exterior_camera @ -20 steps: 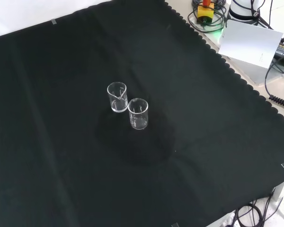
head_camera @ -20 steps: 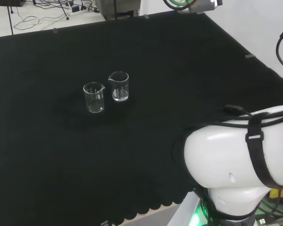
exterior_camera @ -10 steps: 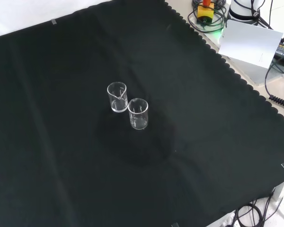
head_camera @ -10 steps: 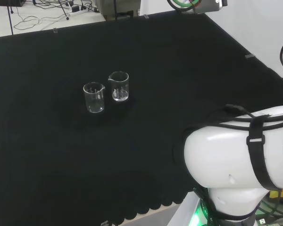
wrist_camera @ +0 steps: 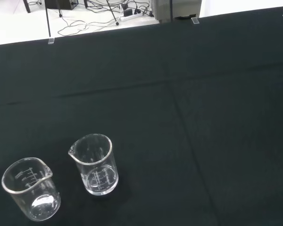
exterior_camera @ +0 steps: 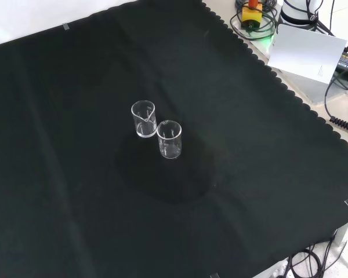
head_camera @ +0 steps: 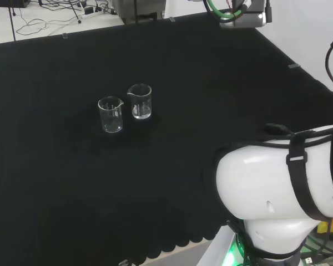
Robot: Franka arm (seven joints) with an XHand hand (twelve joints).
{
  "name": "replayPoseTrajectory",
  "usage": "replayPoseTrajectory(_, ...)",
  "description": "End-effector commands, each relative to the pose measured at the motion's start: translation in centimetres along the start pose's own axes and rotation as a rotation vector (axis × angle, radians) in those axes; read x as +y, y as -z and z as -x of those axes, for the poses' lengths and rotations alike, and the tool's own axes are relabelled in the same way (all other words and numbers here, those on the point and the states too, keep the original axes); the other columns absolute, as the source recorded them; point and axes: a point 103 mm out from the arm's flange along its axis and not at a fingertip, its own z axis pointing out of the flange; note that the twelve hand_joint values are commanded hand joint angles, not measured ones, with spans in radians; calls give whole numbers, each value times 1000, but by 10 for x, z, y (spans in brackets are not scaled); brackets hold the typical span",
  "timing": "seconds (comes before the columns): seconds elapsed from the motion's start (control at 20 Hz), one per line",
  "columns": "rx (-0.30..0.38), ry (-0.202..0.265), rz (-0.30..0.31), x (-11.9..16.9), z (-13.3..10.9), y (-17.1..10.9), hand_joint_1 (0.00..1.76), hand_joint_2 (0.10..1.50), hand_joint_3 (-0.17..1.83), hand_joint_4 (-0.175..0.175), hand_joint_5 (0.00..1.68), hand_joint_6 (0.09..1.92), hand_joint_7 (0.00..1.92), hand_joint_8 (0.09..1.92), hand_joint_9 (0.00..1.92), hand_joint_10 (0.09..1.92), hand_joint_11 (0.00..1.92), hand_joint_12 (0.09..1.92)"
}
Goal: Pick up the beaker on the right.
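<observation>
Even, bright room light falls on the cloth (exterior_camera: 75,191), which stays matt and glare-free. The beakers (exterior_camera: 169,139) catch small white glints on rims and bases. A soft dark shadow pools beside them toward the bench's near edge.

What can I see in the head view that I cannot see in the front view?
The head view has the arm's big white link with black straps at its lower right. The front view has a white box and cables beside the cloth's scalloped edge. Both show two clear beakers close together on the black cloth: the right beaker and the left beaker, as the head view shows them.
</observation>
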Motion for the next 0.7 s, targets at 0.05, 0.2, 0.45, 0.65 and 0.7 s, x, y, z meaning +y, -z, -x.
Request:
replayPoseTrajectory(0.05,27,7,-15,19,10,-33,185,1274,238,-8,367,87,253,87,428,87,0,1262)
replayPoseTrajectory(0.2,44,28,-19,38,10,-53,249,1245,218,-8,370,87,275,87,458,87,0,1287)
replayPoseTrajectory(0.45,72,52,-46,70,15,-84,317,1211,202,-9,372,87,292,87,481,87,0,1324)
replayPoseTrajectory(0.65,87,59,-70,87,19,-109,358,1174,190,-10,356,87,295,87,482,107,0,1340)
replayPoseTrajectory(0.7,90,64,-73,91,19,-115,372,1158,198,-10,351,87,290,87,467,148,0,1346)
